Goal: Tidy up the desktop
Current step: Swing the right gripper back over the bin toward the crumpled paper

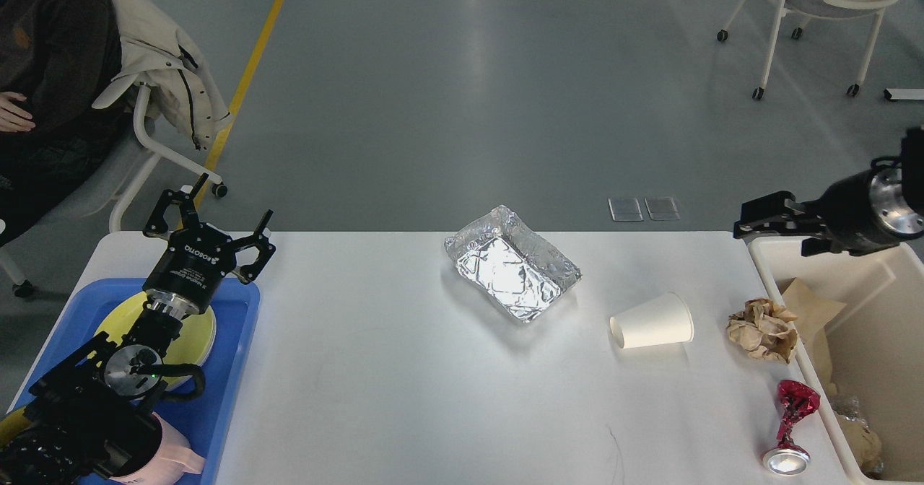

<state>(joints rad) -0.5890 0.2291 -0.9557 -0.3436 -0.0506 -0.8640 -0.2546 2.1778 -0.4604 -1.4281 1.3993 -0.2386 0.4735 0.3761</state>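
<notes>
desktop point(404, 369) below both end effectors (apart).

Bright, even overhead light. The grey floor point(462, 73) carries soft pale reflections; the foil tray point(513, 263) glints sharply. Shadows on the white worktop point(404, 369) are faint and short. Focus is crisp throughout, with no visible edge distortion.
</notes>
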